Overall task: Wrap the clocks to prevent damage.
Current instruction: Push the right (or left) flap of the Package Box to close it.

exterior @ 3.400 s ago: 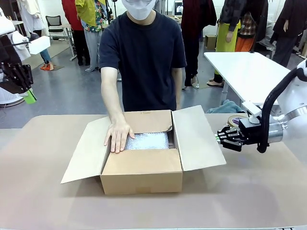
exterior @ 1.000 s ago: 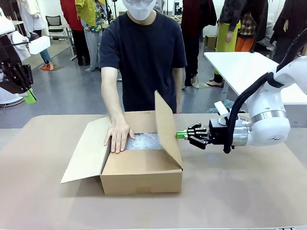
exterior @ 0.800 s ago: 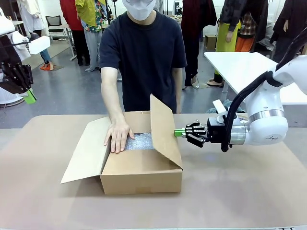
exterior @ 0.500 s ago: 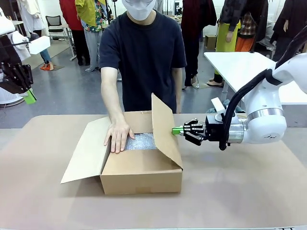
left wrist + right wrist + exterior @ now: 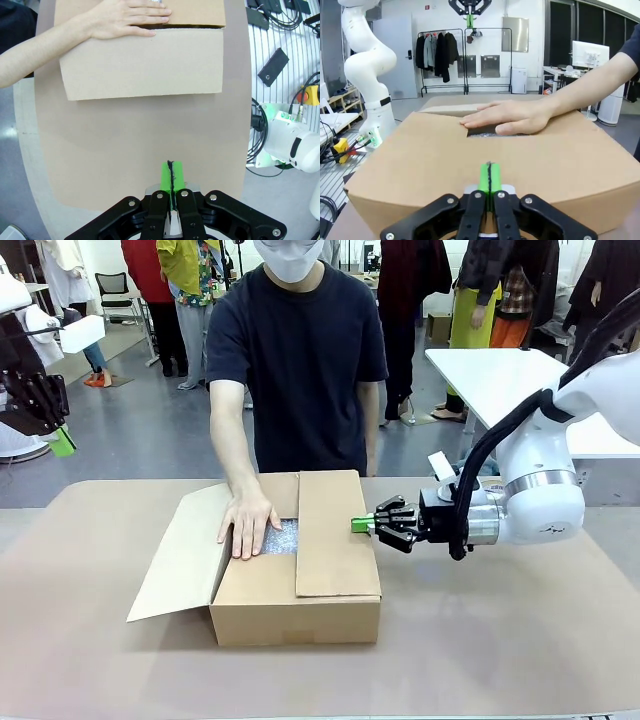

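Now that the right hand (image 5: 357, 525), fingers pressed together, has folded the right flap (image 5: 335, 530) flat, the clocks (image 5: 284, 537) lie half-covered; the left flap (image 5: 185, 550) comes next.

You are looking at a big tan table (image 5: 500, 640) with one box on it.
The brown cardboard box (image 5: 295, 610) is sitting near the middle of the table, a bit closer to the far side. Its left flap is sticking out sideways over the table top. Its right flap is lying flat on top of the box.
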You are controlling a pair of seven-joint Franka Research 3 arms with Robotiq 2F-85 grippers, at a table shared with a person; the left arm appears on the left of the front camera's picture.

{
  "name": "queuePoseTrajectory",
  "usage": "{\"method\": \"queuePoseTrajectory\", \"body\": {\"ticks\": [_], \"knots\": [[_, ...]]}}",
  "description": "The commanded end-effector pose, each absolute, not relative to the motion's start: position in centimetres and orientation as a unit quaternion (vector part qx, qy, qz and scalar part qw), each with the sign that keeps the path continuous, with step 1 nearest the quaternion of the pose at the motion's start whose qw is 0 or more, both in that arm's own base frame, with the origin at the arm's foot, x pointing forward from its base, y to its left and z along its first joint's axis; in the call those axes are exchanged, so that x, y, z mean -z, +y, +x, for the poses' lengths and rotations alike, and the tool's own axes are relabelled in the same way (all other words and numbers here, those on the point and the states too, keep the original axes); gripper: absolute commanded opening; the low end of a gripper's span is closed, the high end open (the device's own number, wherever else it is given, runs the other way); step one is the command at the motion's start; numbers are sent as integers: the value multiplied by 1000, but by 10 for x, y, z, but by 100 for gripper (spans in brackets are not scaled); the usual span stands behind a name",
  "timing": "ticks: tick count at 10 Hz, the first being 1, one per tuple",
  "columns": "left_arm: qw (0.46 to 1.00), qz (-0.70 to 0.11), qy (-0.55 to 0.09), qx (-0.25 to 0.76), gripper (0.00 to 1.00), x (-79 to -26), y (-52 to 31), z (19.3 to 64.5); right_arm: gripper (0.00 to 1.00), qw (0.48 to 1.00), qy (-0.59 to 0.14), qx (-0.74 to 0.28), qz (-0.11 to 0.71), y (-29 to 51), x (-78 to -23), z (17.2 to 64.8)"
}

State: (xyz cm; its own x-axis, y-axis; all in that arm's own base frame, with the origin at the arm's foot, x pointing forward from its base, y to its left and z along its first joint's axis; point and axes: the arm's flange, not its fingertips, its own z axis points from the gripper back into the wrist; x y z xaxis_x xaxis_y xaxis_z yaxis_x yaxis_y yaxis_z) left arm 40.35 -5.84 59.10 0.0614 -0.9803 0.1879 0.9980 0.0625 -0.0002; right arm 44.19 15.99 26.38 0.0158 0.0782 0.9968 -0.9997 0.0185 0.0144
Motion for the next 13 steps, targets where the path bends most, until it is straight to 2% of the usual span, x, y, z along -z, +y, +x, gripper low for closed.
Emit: {"method": "queuePoseTrajectory", "body": {"ticks": [1,4,5,13], "knots": [[725,-68,-69,682,0,-592,-57,403,1,549,-455,-515,475,168,-255,444],[725,-68,-69,682,0,-592,-57,403,1,549,-434,-539,469,160,-253,444],[725,-68,-69,682,0,-592,-57,403,1,535,-473,-508,481,160,-263,444],[725,-68,-69,682,0,-592,-57,403,1,535,-473,-508,481,160,-263,444]]}}
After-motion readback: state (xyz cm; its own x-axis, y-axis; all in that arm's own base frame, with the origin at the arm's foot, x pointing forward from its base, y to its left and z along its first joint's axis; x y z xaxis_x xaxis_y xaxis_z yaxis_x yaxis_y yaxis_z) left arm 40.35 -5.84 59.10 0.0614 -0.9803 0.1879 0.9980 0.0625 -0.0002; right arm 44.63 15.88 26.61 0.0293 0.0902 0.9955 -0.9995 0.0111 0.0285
